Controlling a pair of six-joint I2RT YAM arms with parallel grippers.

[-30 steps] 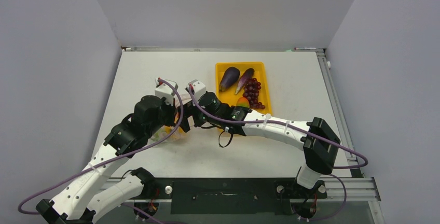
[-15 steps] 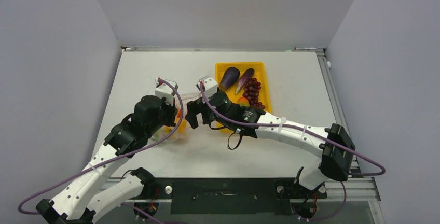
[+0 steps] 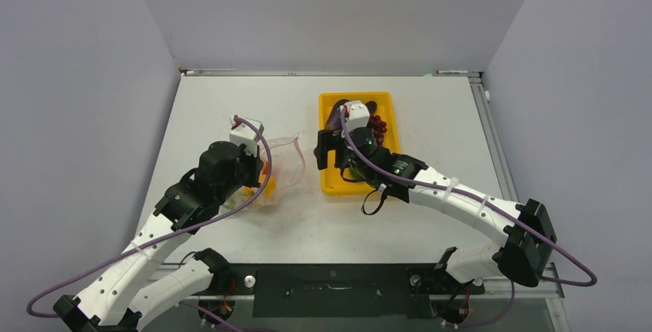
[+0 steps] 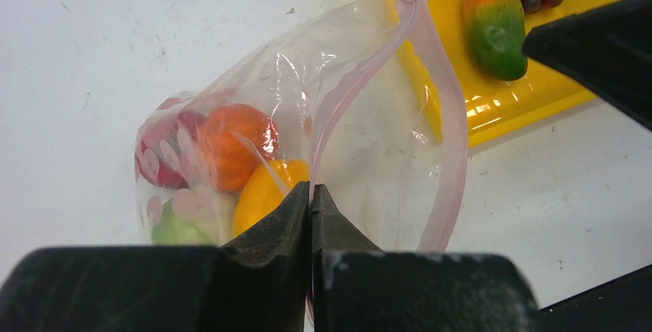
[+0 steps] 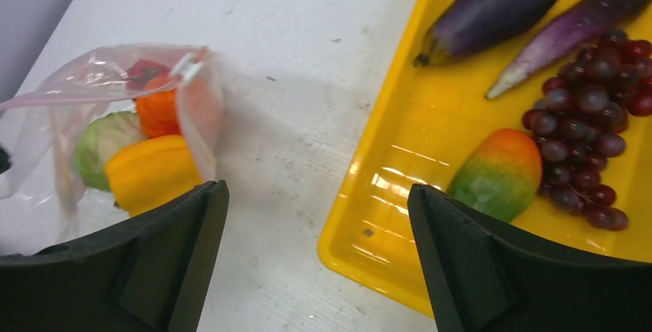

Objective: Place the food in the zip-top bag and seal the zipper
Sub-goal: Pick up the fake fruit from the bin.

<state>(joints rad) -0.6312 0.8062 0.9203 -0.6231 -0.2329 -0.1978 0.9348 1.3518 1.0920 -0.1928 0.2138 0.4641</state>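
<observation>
Note the left gripper pinched shut on the zipper, holding the zip-top bag open at 9 o'clock from the yellow tray. Find the right gripper, the nearer one to the tray, wide open and empty over its rim. Expect the green-orange piece at 3 o'clock, long axis 1-to-7, with eggplants and grapes beyond.
</observation>
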